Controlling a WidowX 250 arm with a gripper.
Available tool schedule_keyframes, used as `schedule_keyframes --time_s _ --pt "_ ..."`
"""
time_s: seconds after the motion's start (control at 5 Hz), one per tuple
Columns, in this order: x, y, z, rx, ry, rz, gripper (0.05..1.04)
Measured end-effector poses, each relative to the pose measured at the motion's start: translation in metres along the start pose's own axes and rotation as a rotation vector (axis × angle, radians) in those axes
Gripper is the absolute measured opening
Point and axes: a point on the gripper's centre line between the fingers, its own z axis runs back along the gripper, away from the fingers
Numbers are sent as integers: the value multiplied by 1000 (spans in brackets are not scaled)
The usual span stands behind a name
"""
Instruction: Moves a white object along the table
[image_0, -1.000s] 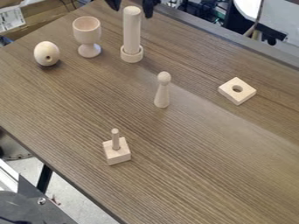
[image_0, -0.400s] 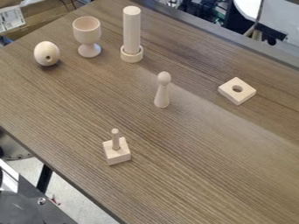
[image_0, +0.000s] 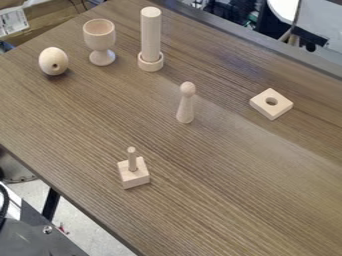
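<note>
Several pale, whitish wooden objects stand apart on the brown table (image_0: 220, 165); which one the task names I cannot tell. A goblet (image_0: 101, 42) is upright at the upper left, with a round ball (image_0: 53, 61) to its left. Right of the goblet, a tall cylinder (image_0: 151, 35) stands in a ring-like base (image_0: 151, 62). A peg figure (image_0: 186, 103) is upright near the middle. A square piece with a round hole (image_0: 271, 104) lies flat at the right. Lower left of the middle is a square block with a thin upright peg (image_0: 133, 172).
The table's near edge runs diagonally from the left side to the bottom. A grey rail (image_0: 267, 52) borders the far side. Dark metal equipment (image_0: 40, 240) is at the lower left, below the table, and a cardboard box (image_0: 47, 20) lies beyond the upper left edge.
My gripper's dark tips, at the top edge by the tall cylinder a second ago, have gone right, out of the view. The wooden objects have kept their places.
</note>
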Motion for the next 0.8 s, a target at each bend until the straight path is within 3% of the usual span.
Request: schedule_keyframes --time_s 0.2,0.4,0.8 --pt "9 -35 -4 -67 -13 -37 1001" --pt "9 -63 -3 -119 39 -5 1001" --pt "1 -103 -13 -177 163 113 1001"
